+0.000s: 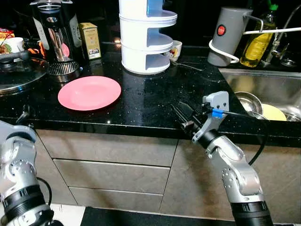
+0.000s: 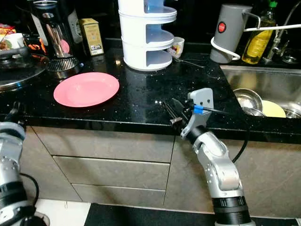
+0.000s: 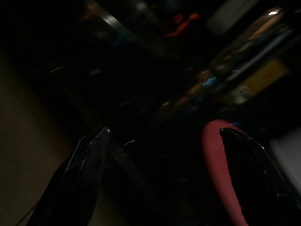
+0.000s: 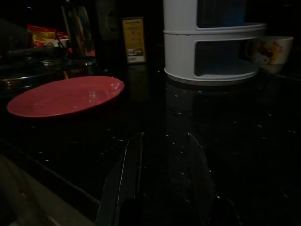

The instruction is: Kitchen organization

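From the head views, the pink plate lies untouched on the black counter, left of the white tiered rack; sorting seems barely begun. The right gripper hovers at the near edge, fingers slightly apart, empty. The left wrist view shows the left gripper spread wide.

It was a home kitchen: a black speckled desk over grey drawers, a steel sink with dishes, a kettle, a dish soap bottle and a coffee maker.
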Controlling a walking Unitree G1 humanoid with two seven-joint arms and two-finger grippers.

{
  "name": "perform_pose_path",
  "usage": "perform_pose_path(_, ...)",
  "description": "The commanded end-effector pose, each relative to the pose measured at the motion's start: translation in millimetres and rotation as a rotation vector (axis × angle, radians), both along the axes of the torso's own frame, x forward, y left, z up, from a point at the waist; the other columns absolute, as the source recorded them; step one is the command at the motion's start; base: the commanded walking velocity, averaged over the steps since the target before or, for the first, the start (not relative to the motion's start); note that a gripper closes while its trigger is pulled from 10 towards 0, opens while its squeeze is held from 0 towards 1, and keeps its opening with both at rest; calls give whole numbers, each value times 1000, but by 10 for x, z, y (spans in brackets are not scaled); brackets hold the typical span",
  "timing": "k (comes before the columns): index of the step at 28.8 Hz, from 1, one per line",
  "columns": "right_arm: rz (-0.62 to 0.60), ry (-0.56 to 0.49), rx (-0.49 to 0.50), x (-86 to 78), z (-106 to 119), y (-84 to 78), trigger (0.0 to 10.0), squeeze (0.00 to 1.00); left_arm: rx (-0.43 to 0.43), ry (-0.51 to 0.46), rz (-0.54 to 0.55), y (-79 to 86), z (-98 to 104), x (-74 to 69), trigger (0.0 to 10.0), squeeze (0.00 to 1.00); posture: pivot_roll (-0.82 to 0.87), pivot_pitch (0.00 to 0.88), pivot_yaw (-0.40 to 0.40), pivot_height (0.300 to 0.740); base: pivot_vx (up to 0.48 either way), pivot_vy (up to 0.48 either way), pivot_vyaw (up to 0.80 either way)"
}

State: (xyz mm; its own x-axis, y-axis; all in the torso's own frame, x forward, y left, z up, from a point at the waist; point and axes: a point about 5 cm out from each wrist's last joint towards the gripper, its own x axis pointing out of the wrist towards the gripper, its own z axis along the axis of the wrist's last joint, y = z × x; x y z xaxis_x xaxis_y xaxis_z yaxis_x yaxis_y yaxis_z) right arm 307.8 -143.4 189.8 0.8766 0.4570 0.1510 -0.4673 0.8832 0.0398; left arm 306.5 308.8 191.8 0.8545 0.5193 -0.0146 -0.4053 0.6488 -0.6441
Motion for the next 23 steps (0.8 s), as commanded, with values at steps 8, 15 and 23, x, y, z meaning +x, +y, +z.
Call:
perform_pose_path(8,-29,10,-24,23,-15,-42,10000,0,-5,-23,-48,10,37,65,10000,0,-24,0,-28,740,0,0,0)
perform_pose_path(15,-102,33,-96,73,-48,-121,10000,0,-56,-77,-129,-24,9,197,10000,0,-28,0,-33,740,0,0,0)
perform_pose_path(23,-92,38,-111,62,-54,-122,10000,0,-101,-113,-222,-113,58,348,10000,0,-42,0,-27,740,0,0,0)
